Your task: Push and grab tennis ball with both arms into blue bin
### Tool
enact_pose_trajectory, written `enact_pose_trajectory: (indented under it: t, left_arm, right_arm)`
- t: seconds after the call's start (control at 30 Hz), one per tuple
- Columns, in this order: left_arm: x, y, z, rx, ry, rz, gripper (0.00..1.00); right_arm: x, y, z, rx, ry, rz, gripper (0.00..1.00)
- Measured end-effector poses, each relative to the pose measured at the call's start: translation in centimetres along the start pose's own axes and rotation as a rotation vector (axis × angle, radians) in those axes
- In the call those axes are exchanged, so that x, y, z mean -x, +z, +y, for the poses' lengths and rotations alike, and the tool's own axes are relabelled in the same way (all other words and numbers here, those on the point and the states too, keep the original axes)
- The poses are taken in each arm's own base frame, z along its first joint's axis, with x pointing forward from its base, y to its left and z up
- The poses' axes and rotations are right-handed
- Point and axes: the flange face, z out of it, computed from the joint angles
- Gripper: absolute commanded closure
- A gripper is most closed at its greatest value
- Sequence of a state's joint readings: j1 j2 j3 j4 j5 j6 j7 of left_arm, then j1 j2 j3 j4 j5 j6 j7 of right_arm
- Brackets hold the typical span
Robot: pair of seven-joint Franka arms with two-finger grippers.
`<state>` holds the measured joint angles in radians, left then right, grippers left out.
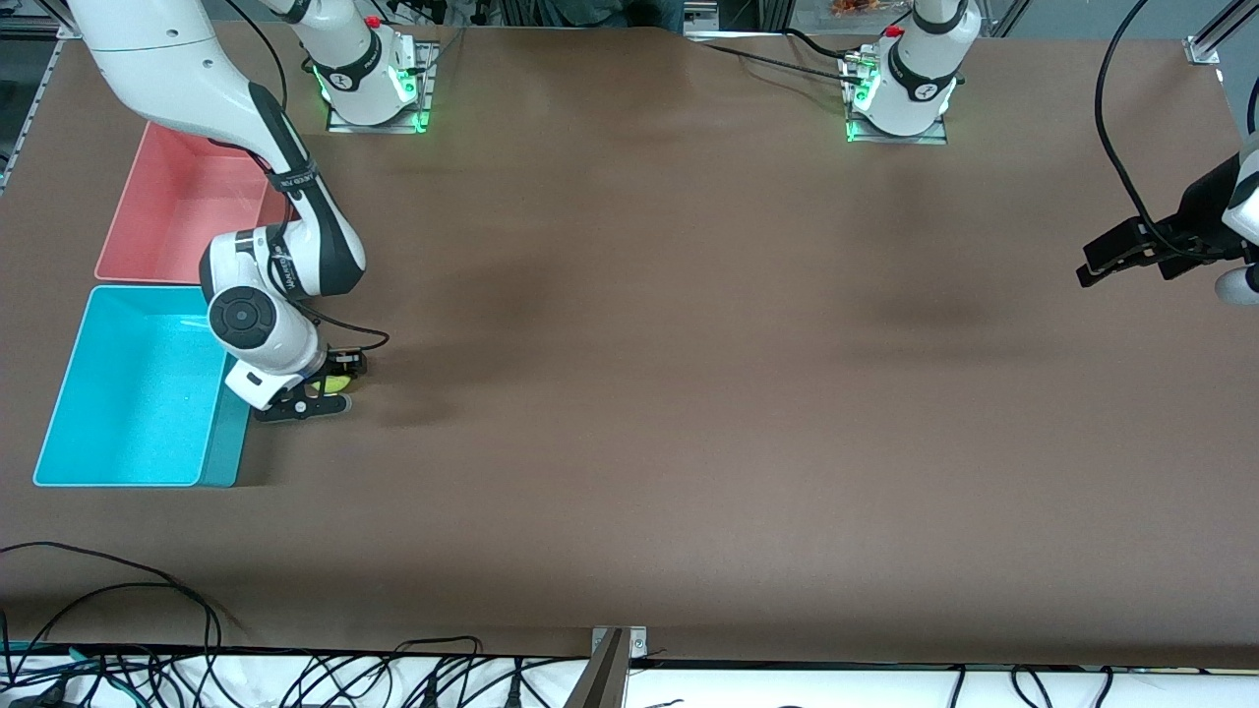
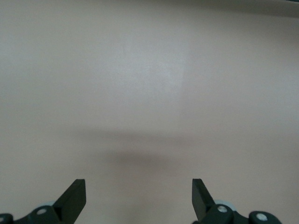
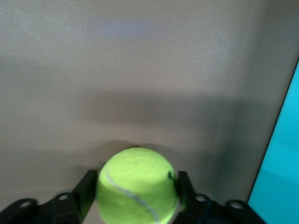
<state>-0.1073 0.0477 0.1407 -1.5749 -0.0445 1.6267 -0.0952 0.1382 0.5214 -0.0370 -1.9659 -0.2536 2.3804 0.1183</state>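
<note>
The yellow-green tennis ball [image 1: 336, 383] sits between the fingers of my right gripper [image 1: 329, 385], low at the table beside the blue bin [image 1: 138, 388], on the bin's side toward the left arm's end. In the right wrist view the ball [image 3: 136, 185] fills the gap between both black fingers, which are closing on its sides; the bin's cyan wall [image 3: 280, 163] shows at the edge. My left gripper [image 1: 1121, 258] is open and empty, held over the table at the left arm's end. In the left wrist view [image 2: 138, 198] only bare table shows between its fingers.
A pink bin [image 1: 182, 206] stands against the blue bin, farther from the front camera. Cables lie along the table's near edge [image 1: 246, 669]. The brown table [image 1: 689, 393] stretches bare between the two arms.
</note>
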Motion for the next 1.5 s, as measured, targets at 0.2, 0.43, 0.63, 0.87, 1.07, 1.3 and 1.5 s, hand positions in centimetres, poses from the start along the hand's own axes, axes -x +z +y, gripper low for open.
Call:
enact_pose_trajectory:
  t: [0.2, 0.43, 0.63, 0.87, 1.07, 1.3, 1.5]
  left_arm:
    - [0.0, 0.1, 0.3, -0.01, 0.009, -0.001, 0.0]
    - [0.1, 0.4, 1.2, -0.016, 0.026, -0.007, 0.0]
    - [0.1, 0.5, 1.2, -0.022, 0.027, -0.007, 0.0]
    - [0.1, 0.5, 1.1, -0.033, 0.028, -0.005, 0.0]
    - [0.1, 0.5, 1.0, -0.037, 0.028, -0.004, 0.0]
    - [0.1, 0.5, 1.0, -0.037, 0.028, -0.004, 0.0]
    - [0.1, 0.5, 1.0, -0.037, 0.028, -0.004, 0.0]
  right_arm:
    - [-0.1, -0.3, 0.1, 0.001, 0.002, 0.002, 0.59]
    - [-0.8, -3.0, 0.9, 0.018, 0.015, -0.037, 0.59]
    - [-1.9, -8.2, 2.1, 0.039, 0.031, -0.07, 0.59]
    - [-1.8, -12.2, 4.3, 0.015, 0.023, -0.119, 0.59]
    - [-0.2, -12.0, 10.7, -0.096, 0.013, -0.182, 0.59]
    - [1.9, -10.4, 18.2, -0.146, -0.041, -0.193, 0.58]
    - [2.8, -9.1, 20.0, -0.167, -0.072, -0.214, 0.57]
